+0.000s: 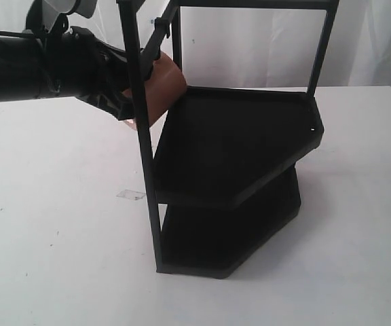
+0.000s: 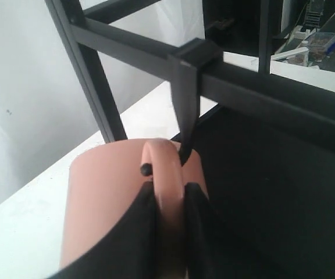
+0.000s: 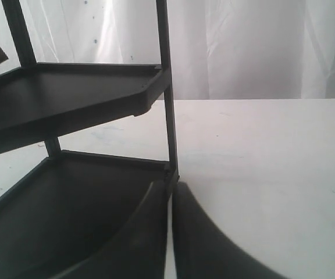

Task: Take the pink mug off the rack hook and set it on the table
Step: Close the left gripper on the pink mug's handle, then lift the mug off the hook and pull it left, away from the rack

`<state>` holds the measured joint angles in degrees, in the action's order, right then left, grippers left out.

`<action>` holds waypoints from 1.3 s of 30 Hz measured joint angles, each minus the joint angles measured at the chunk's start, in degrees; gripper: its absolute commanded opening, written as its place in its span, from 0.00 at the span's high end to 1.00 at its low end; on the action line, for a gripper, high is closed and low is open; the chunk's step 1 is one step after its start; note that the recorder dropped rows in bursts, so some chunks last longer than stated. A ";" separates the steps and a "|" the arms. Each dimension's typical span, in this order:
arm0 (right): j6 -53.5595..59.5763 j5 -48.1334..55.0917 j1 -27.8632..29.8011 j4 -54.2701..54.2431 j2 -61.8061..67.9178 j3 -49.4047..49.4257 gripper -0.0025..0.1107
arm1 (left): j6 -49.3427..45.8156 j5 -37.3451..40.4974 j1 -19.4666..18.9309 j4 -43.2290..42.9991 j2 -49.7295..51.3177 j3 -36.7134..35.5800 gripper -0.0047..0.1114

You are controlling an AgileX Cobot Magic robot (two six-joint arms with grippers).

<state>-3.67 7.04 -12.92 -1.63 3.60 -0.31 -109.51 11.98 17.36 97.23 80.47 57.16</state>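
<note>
While left claw (image 2: 170, 196) grips pink mug (image 2: 106, 192), rack hook (image 2: 185, 122) threads handle (image 2: 163, 165), upright (image 2: 95, 93) beside

A white curtain (image 1: 263, 47) hangs in loose vertical folds behind the bench (image 1: 53, 272), filling the backdrop from 10 to 2 o'clock in the exterior view. It is bright and evenly lit, with a few small dark specks. The bench is broad, flat and white, lightly scuffed. A tall black two-shelf rack (image 1: 243, 136) stands near its middle and casts a faint, soft shadow toward 4 o'clock. In the left wrist view, a dim cluttered area at 1 o'clock holds a clear plastic box (image 2: 323, 40).
</note>
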 measured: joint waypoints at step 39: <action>-0.24 0.00 0.00 0.00 0.00 0.00 0.95 | 1.25 -16.25 0.00 -0.59 -6.89 -4.08 0.96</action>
<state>-3.91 7.04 -12.92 -1.63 3.60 -0.31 -108.26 -4.27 17.36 96.64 73.57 53.08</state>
